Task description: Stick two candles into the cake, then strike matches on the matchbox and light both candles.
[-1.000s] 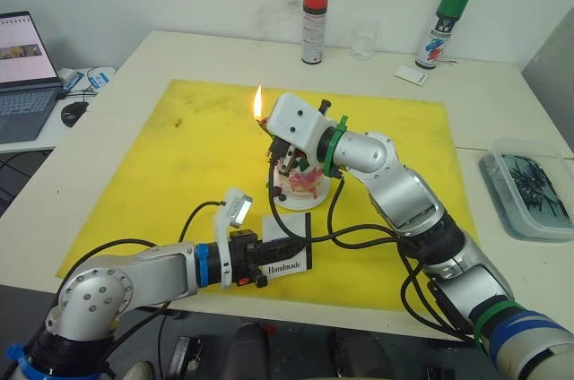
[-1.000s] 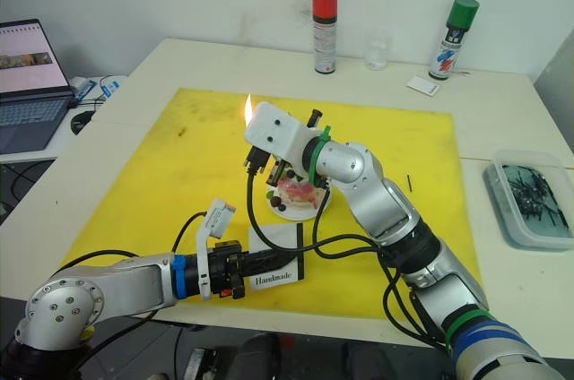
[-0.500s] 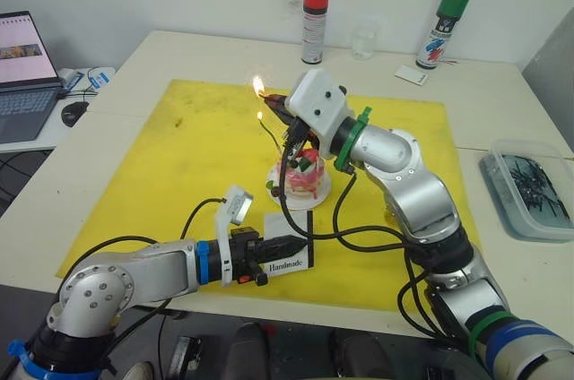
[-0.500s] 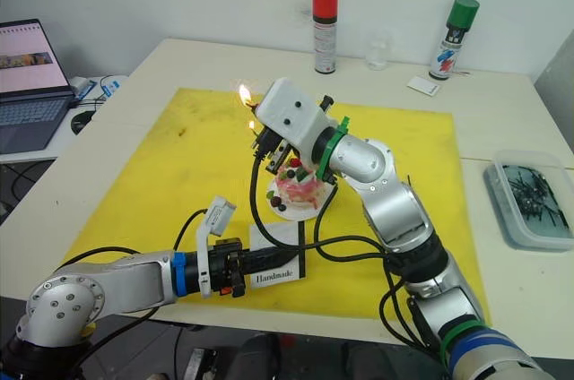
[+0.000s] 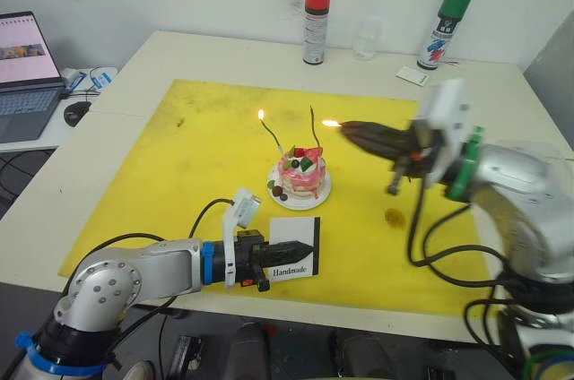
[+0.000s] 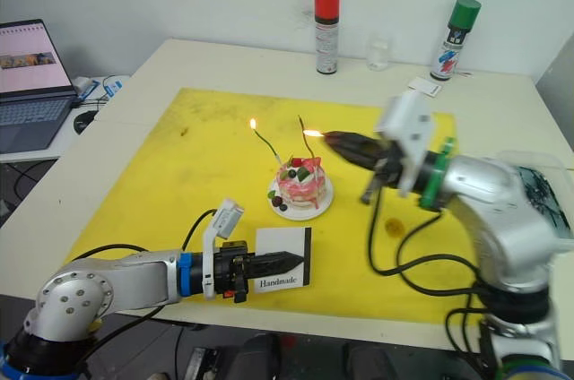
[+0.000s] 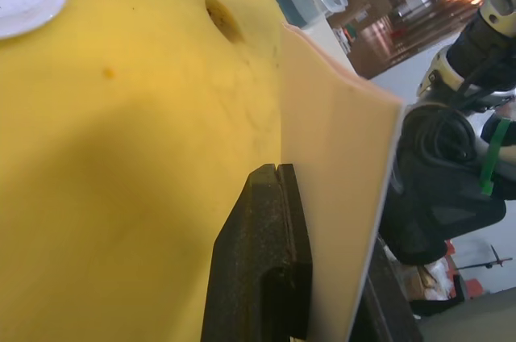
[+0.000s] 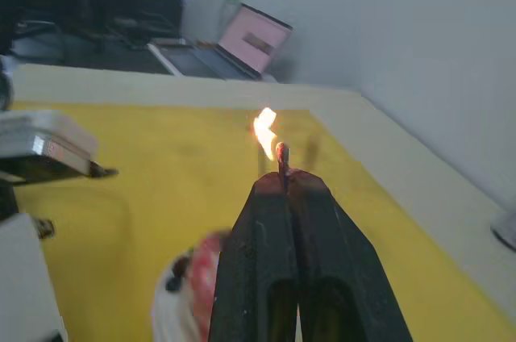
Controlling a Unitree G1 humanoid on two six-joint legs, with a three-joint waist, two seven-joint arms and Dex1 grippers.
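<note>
Candles stand in the cake [image 5: 302,174] at the middle of the yellow mat [image 5: 179,165]: the left candle [image 5: 269,133] burns, the right candle [image 5: 314,129] is unlit. Right gripper [image 5: 354,130], right of the cake and above the mat, has its jaws pinched on a burning match [image 8: 281,158]; its wrist view shows the flame up close. Left gripper [image 6: 285,263], at the near edge, clamps the matchbox [image 6: 284,259], standing on edge.
</note>
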